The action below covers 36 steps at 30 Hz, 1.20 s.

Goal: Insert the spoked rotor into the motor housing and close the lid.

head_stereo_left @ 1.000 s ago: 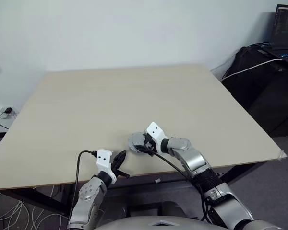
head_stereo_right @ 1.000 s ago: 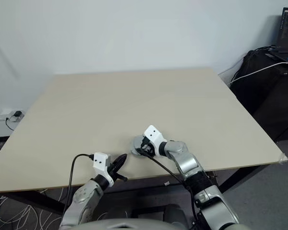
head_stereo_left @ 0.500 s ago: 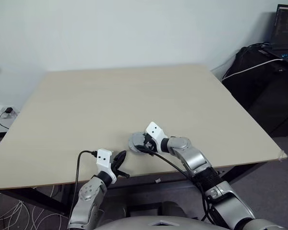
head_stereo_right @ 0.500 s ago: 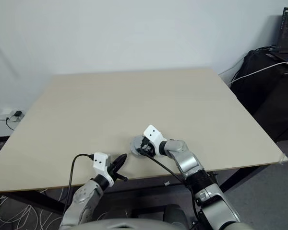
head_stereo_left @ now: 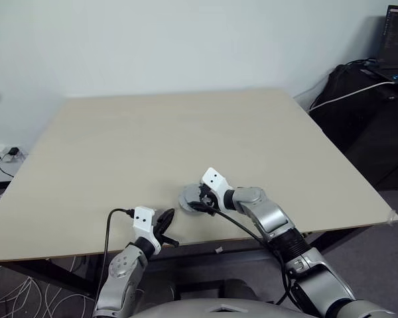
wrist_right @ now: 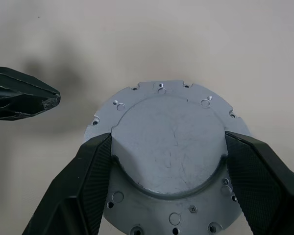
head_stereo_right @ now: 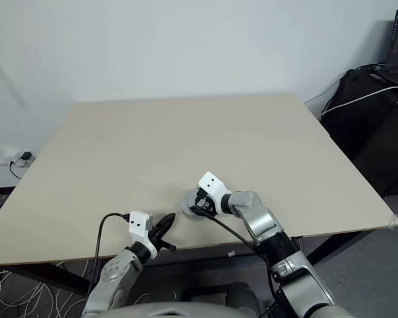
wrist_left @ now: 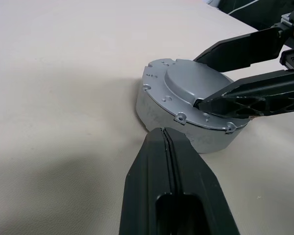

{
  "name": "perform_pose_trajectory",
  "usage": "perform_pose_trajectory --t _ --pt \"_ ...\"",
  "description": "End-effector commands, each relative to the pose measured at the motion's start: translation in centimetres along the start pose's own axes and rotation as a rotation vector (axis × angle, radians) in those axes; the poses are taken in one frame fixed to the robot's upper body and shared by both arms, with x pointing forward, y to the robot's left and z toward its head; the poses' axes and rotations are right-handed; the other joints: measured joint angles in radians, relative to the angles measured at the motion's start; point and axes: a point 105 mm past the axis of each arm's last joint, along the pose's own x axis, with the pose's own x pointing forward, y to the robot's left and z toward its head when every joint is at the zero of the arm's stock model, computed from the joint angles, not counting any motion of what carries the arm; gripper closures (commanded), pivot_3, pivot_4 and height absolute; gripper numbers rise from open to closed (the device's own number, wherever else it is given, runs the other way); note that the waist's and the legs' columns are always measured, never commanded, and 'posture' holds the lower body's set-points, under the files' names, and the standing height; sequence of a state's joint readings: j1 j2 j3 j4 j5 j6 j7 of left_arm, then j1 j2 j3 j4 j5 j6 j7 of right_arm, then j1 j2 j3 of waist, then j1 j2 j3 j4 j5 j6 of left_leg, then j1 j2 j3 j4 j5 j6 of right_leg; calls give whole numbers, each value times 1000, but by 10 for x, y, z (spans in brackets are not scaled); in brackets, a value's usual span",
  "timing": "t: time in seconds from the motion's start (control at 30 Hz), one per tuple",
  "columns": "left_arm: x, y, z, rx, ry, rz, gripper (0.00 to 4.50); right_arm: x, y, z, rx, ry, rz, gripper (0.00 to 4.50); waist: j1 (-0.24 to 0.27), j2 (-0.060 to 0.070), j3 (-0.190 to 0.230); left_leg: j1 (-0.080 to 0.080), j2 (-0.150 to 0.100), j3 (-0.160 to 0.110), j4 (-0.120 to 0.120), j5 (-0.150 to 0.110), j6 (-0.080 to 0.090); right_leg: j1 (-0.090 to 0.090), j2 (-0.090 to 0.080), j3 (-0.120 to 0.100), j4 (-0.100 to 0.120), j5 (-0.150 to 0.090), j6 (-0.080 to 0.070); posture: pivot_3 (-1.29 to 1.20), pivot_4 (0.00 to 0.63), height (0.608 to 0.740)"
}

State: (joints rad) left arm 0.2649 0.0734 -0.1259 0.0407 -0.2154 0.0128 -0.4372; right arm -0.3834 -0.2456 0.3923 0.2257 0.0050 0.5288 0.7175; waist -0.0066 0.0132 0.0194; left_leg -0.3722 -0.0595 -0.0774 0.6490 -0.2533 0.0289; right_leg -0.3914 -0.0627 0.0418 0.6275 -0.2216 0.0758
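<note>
Left gripper (wrist_left: 162, 134) has its two black fingers pressed together on nothing, the tip just beside the near wall of the grey round assembly on the table (head_stereo_left: 119, 146). To its right sits the lid (wrist_right: 169, 147), smooth grey face and raised hub upward, seated on a silver-grey round body near the table's front edge. Right gripper (wrist_right: 169, 152) straddles the lid's raised hub, one finger against each side, clamped on it. Neither the rotor nor the copper windings can be seen.
</note>
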Motion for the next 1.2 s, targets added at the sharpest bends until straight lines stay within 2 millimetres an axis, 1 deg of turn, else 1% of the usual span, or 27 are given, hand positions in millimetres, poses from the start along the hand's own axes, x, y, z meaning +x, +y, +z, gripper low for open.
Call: perform_pose_trajectory --t 0.03,0.07,0.13,0.2,0.4,0.47,0.57,0.7,0.83,0.97,1.2 --pt "6 2 18 40 -58 2 4500 1 5 -32 36 118 9 1303 1 0 0 0 0 0 0 0 -1 0 0 0 0 0 0 0 0 740" --pt "8 4 21 54 -61 7 4500 1 5 -31 36 112 4 1303 1 0 0 0 0 0 0 -1 -1 0 0 0 0 0 0 0 0 740" --pt "17 14 35 90 -86 46 4500 2 3 -30 26 98 -14 1303 3 0 0 0 0 0 0 -1 -1 0 0 0 0 0 1 0 0 740" --pt "24 20 48 114 -102 57 4500 3 1 -27 24 79 -31 1303 4 -1 0 0 0 0 0 0 -1 0 0 -1 0 0 1 0 0 740" --pt "36 27 61 134 -56 12 4500 5 3 -29 21 71 -43 1303 -5 -1 -3 2 0 0 0 2 2 1 1 0 1 0 1 0 0 740" --pt "38 26 61 119 -6 -45 4500 6 5 -30 20 71 -41 1303 -4 -2 -3 2 0 0 0 2 2 1 1 0 1 0 1 0 0 740" --pt "41 29 61 21 68 -100 4500 6 6 -29 15 70 -37 1303 -5 -2 -3 3 0 0 0 2 2 2 1 0 1 0 1 0 0 740" --pt "47 37 69 -70 116 -110 4500 6 7 -28 14 64 -38 1303 -6 -3 -3 3 0 0 0 2 1 3 1 0 1 0 1 0 0 740" --pt "52 35 74 -146 139 -138 4500 6 7 -27 14 62 -40 1303 -7 -3 -3 4 0 -1 -1 2 2 3 2 0 1 0 2 0 0 740" --pt "61 28 66 -185 235 -156 4500 7 7 -26 11 60 -38 1303 -6 -3 -3 4 0 -1 -1 2 2 4 2 0 1 0 2 0 0 740" --pt "70 19 51 -194 330 -168 4500 7 9 -25 9 57 -35 1303 -7 -5 -2 8 0 -1 -2 1 -1 7 2 0 1 0 1 0 0 740"
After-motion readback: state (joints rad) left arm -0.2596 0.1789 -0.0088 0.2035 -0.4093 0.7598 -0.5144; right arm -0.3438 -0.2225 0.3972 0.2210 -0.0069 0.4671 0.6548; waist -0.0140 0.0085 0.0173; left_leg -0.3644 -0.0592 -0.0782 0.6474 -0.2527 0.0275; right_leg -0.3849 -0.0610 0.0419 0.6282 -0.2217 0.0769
